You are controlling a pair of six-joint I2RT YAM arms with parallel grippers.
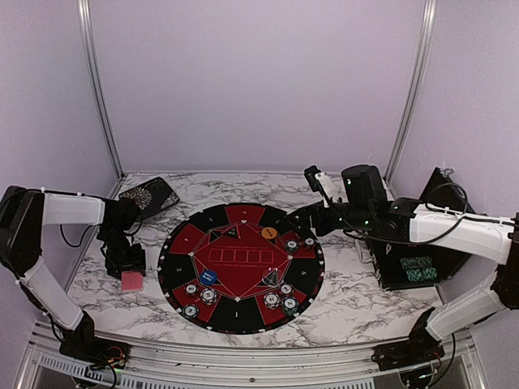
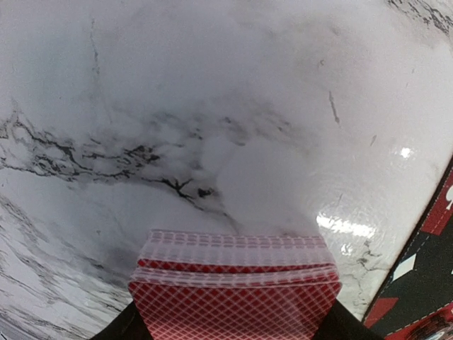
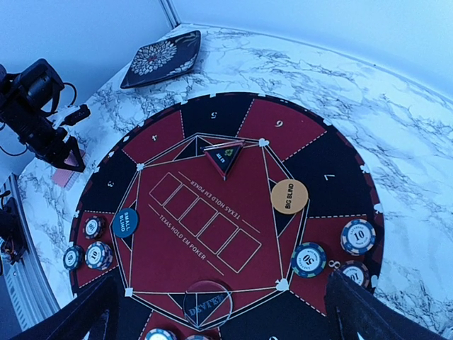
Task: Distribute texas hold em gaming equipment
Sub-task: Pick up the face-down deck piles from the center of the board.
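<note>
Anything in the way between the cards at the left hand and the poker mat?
Nothing visible. Only bare marble table lies between the red-backed cards at the left hand and the left edge of the poker mat. The black patterned case sits farther back, off that line.
</note>
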